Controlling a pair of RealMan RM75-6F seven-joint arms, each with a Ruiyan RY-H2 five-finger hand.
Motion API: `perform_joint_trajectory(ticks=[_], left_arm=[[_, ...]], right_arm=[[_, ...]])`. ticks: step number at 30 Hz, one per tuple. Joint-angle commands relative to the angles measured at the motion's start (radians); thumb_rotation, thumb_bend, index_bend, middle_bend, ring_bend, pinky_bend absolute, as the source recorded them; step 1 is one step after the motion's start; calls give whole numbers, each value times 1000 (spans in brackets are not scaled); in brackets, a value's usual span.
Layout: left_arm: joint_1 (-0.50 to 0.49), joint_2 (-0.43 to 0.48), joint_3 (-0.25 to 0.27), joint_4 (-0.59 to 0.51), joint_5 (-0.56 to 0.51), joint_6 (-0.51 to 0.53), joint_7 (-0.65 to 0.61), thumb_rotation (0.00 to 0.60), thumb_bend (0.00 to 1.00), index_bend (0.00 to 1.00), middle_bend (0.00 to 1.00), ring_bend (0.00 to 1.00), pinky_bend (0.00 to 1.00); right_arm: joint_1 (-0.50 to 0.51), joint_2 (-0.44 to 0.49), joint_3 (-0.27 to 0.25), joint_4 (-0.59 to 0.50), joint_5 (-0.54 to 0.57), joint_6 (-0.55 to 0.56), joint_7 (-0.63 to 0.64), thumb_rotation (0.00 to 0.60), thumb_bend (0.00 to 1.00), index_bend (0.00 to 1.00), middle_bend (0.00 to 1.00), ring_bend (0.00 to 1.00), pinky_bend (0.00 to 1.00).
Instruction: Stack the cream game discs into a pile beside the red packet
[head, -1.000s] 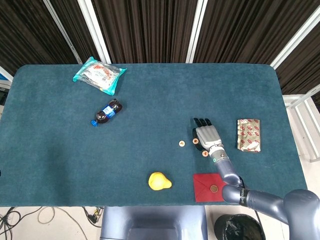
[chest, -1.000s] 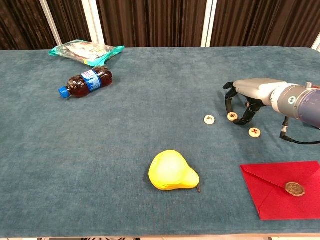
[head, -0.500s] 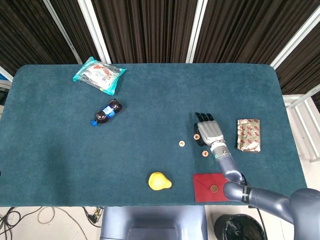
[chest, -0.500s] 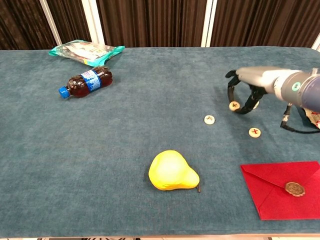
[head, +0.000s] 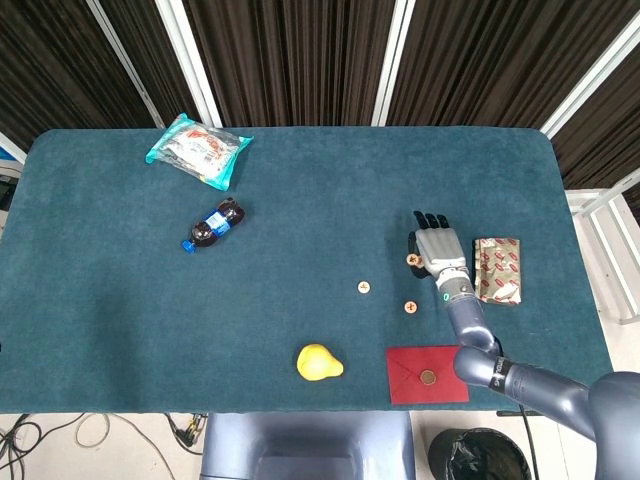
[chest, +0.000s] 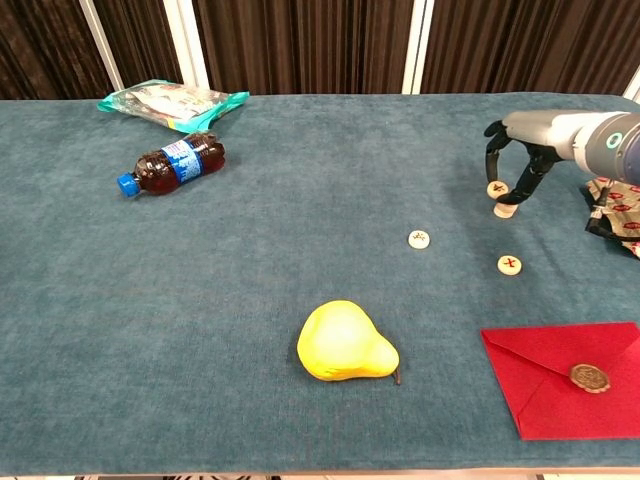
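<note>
Pinching one cream disc (chest: 497, 188) above the bench (head: 300, 320), the right robot hand (head: 438, 247) hangs near the red patterned packet (head: 497, 269). Two more discs (chest: 419, 239) (chest: 510, 264) lie on the cloth, one bearing a red mark, the other a dark mark I cannot read.

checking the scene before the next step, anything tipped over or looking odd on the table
The bottle lies on its side near the snack bag, not upright; nothing appears spilled. The right hand holds one disc. Two discs lie apart on the cloth.
</note>
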Motion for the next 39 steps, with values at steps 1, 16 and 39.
perform_joint_trajectory(ticks=[1,16,39], left_arm=[[0,1,-2,0,-3,-1,-1,600,631,51,0,0,0],[-1,1,-1,1,-2,-2,2,600,631,51,0,0,0],[-1,1,-1,0,-3,-2,4,600,631,51,0,0,0]], right_arm=[[5,-6,-5,18,11,-12,-3,600,382,571,0,0,0],[11,-22,-18,65,31,-31,-5,600,382,570,0,0,0],[20,-19,-27,76,66,-35,-29,600,381,536,0,0,0]])
